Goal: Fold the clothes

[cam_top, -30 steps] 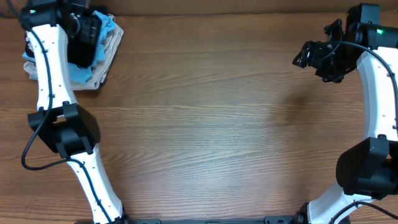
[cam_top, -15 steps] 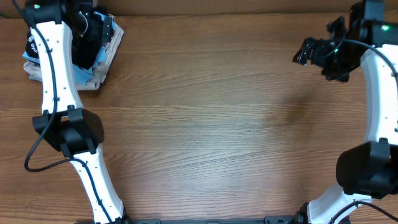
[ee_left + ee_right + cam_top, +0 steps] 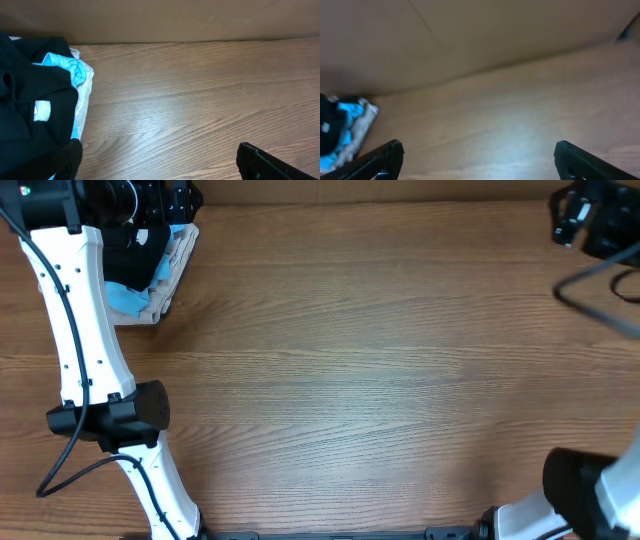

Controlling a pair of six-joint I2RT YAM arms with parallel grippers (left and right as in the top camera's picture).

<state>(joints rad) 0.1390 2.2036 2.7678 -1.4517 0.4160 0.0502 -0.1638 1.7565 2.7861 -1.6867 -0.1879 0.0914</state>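
Observation:
The black shirt lies crumpled on top of a pile at the far left corner. In the left wrist view the black shirt fills the left side, with its small white tag showing. My left gripper is open wide, its left finger at the shirt's edge and nothing between the fingers. In the overhead view the left gripper hovers over the pile. My right gripper is open and empty, high at the far right corner. The pile with the black shirt shows small at the left of the right wrist view.
Under the black shirt lie a light blue shirt and a beige garment; both also show in the left wrist view, light blue and beige. A brown wall runs along the table's far edge.
The left arm has risen higher over the pile. The right arm has pulled back and up toward the far right corner, now partly out of the overhead view.

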